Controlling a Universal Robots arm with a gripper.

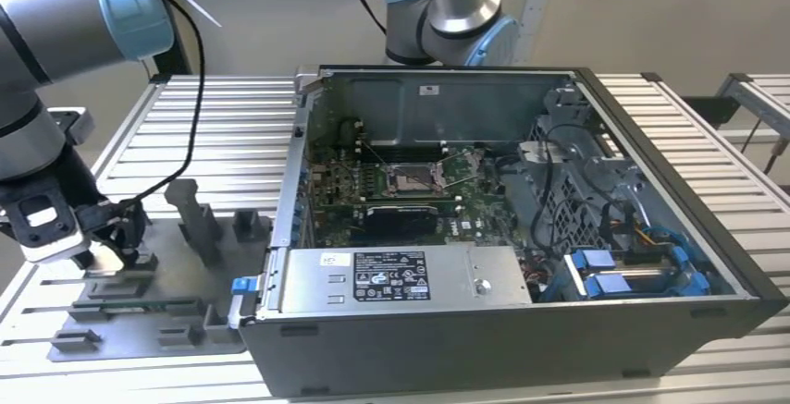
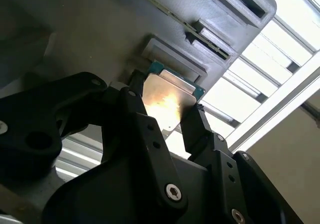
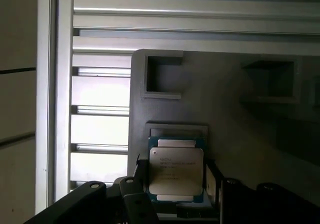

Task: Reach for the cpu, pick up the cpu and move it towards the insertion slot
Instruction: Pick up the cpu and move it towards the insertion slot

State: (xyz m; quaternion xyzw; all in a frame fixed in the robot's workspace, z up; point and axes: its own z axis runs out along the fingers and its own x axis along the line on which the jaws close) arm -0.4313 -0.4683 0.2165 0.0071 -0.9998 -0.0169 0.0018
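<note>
1. Gripper [image 2: 166,100]: in both wrist views I see its two black fingers [image 2: 197,128] pressed against opposite edges of the cpu [image 3: 176,171], pinching it between them.

2. The cpu: held flat, silvery face toward the cameras, with a green rim showing around the lid. It overlaps a shallow square nest [image 3: 178,130] in the grey fixture plate [image 3: 245,144]. I cannot tell whether its underside touches the plate.

3. Fixture plate: a rectangular pocket [image 3: 164,76] opens near the nest. In the exterior view I find the plate lying on the slatted aluminium table [image 1: 222,136] at the exterior view's left. The gripper is low over it and upright grey blocks [image 1: 185,210] stand just beside.

4. Computer case [image 1: 672,154]: open-topped, set just beside the plate toward the exterior view's right.

5. Insertion slot [image 1: 413,179]: a silver frame with a dark centre on the green board [image 1: 336,191] inside the case, well apart from the gripper and the cpu. A silver power supply box [image 1: 395,279] sits between the slot and the case's near wall.
</note>
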